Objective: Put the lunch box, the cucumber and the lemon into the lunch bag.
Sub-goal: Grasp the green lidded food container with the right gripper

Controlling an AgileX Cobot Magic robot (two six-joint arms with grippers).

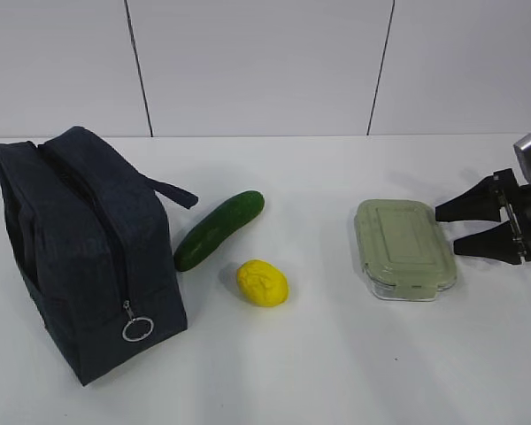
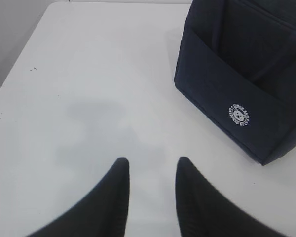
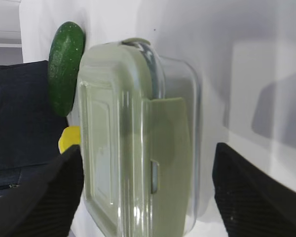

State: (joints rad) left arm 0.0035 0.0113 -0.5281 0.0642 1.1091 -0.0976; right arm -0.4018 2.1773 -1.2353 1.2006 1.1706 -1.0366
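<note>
Nearest, the bag (image 1: 88, 257) stands unzipped at the counter's (image 1: 336, 372) left. Right of it lie the cucumber (image 1: 219, 229) and lemon (image 1: 262, 283), then the box (image 1: 404, 248). Right tool (image 1: 447, 227) gapes wide beside the box, ungrasping; left tool (image 2: 152, 168) hangs part-open, empty.

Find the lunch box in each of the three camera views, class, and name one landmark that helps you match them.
Exterior view: the lunch box lies right of centre on the table, just left of the right hand.
Left wrist view: not in it.
Right wrist view: it fills the centre, between the hand's two fingers.
Shared landmark: the lunch bag, seen in all three views.
</note>
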